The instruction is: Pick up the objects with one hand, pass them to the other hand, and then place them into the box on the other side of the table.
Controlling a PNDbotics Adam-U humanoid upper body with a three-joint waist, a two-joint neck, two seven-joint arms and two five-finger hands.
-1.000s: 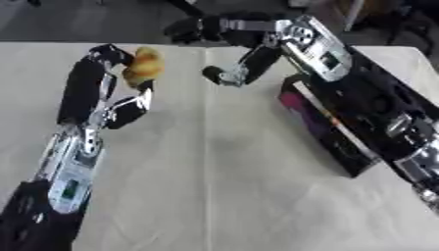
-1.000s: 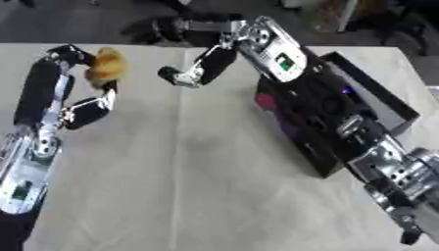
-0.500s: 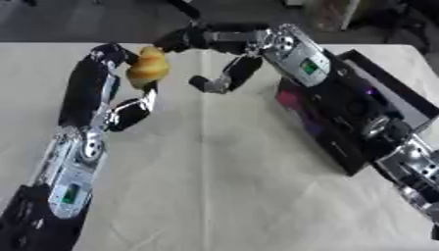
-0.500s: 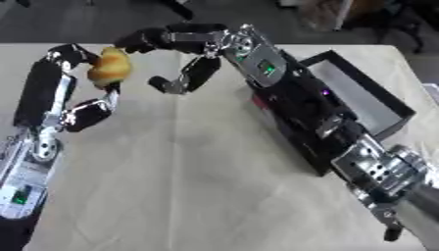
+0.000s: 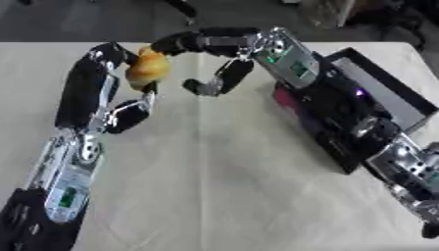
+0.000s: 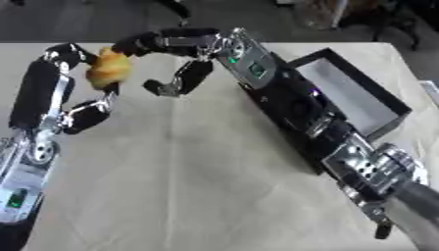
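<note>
1. Your left hand (image 5: 120,59) has its fingers (image 5: 141,90) curled round a yellow-orange object (image 5: 147,68), holding it up off the worktop in the upper left of the frame. Lifted clear like that, it is open to a grasp from the other side.

2. Your right hand (image 5: 210,54) sits just beside it, upper centre. Its upper fingers (image 5: 176,43) reach over to the top of the object, seemingly touching it, while the lower ones (image 5: 206,87) hang below and apart. The hand is spread wide and has not closed on anything; it forms an open cradle around the space the object must pass into.

3. Judging from this, you are at the handover: the receiving hand needs to close before the left one lets go, or the object could drop.

4. The black box (image 6: 356,95) lies open at the right of the frame, under your right forearm, so the receiving arm has only a short swing back.

5. The pale worktop (image 5: 223,186) fills the lower frame.
</note>
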